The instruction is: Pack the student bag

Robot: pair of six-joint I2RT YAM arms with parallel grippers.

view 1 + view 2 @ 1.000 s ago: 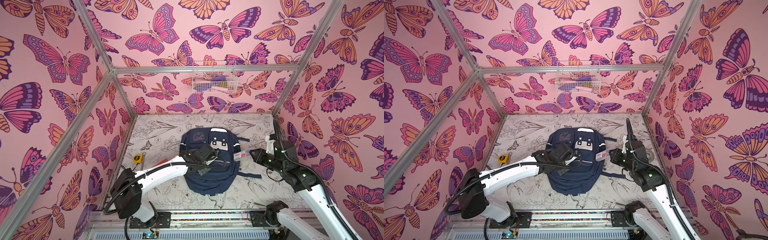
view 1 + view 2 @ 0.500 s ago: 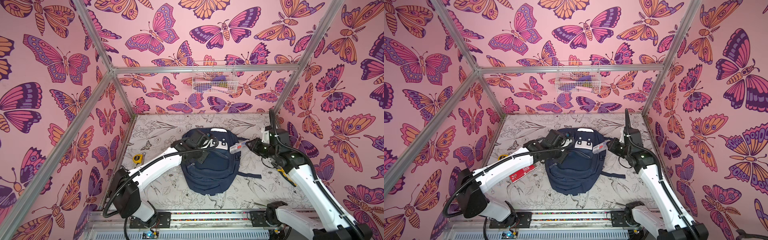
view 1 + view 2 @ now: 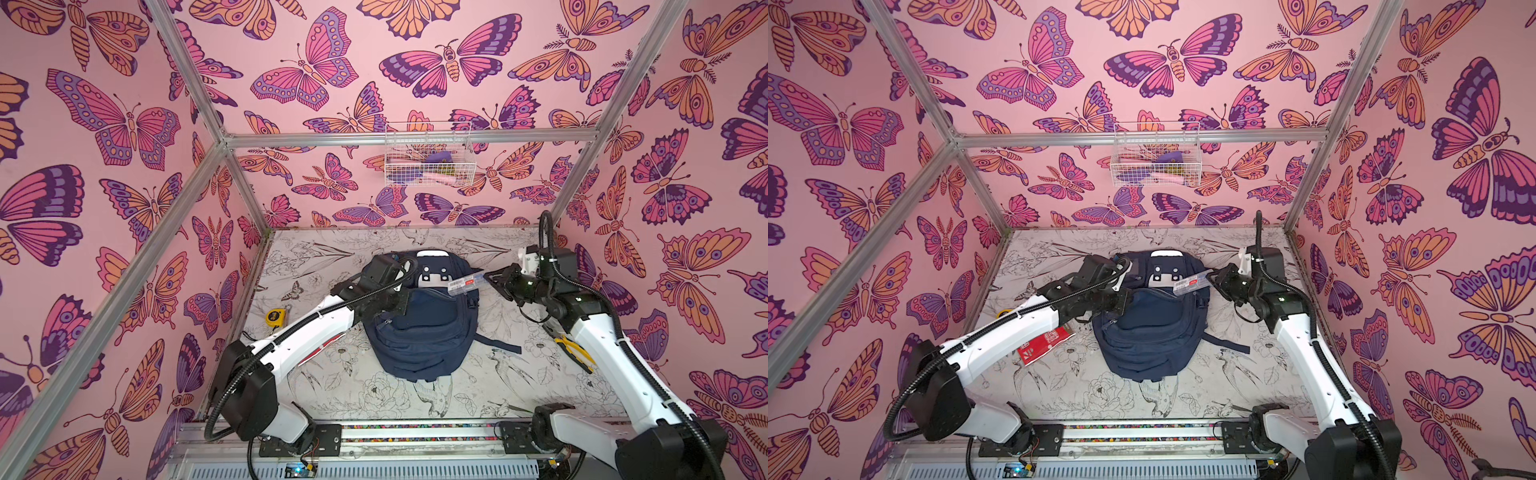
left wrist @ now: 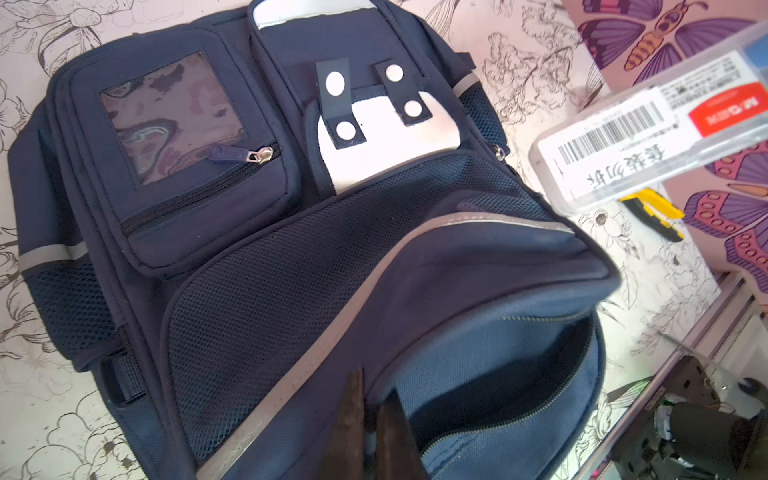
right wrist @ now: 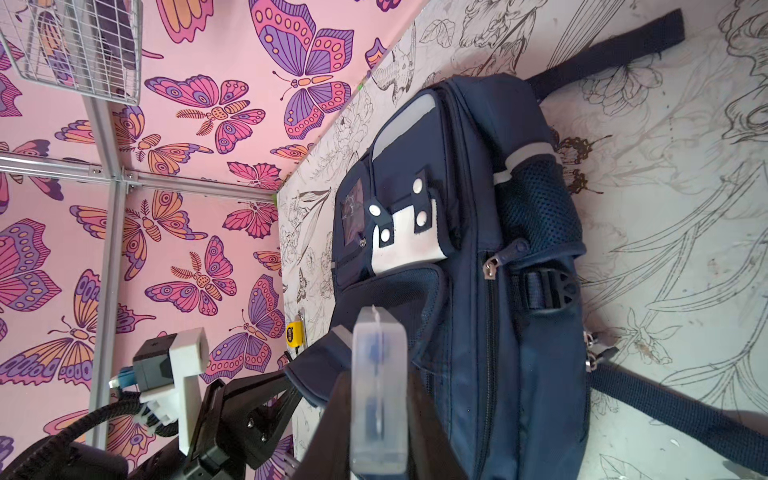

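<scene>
The student bag [image 3: 419, 332] [image 3: 1150, 332], a navy backpack, lies flat mid-table with its white patch toward the back wall. My left gripper [image 4: 370, 386] [image 3: 407, 293] is shut on the rim of the bag's front flap [image 4: 498, 257] and holds it raised, so the pocket below gapes. My right gripper [image 5: 376, 386] [image 3: 496, 278] is shut on a clear plastic box [image 3: 465, 284] [image 5: 378, 374] with a barcode and a red label. The box [image 4: 648, 137] hangs in the air just above the bag's right shoulder, beside the lifted flap.
A yellow tape measure [image 3: 276, 316] lies left of the bag and a red booklet [image 3: 1044, 343] lies under my left arm. Yellow-handled pliers [image 3: 575, 353] rest by the right wall. A white wire basket [image 3: 428, 158] hangs on the back wall. A strap [image 3: 498, 345] trails right.
My left gripper has pulled the flap up and toward the back, opening the pocket. My right gripper has carried the clear box back, closer to the flap.
</scene>
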